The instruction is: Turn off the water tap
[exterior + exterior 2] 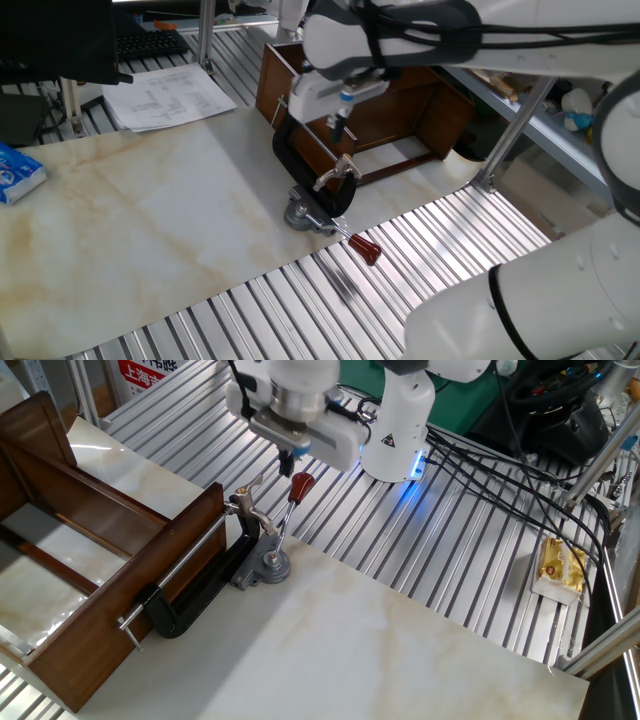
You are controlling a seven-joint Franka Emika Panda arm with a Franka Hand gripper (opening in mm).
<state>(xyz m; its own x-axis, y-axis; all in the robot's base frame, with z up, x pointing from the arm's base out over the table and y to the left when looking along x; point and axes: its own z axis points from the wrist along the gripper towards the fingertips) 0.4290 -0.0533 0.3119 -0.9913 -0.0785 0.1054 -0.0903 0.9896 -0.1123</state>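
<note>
Jaws on my gripper point(288, 460) look pinched together with nothing between them, hanging in the air above the clamp point(300, 165), clear of everything. Pretty sure the water tap point(335, 172) is that little silver fitting held in the clamp, against the wooden box point(100, 550). Next I'd need to drop down and line up on its short lever.

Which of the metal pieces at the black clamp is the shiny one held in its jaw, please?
The water tap: a small shiny silver fitting beside the wooden box, unlike the grey disc on the red-handled rod.
</note>
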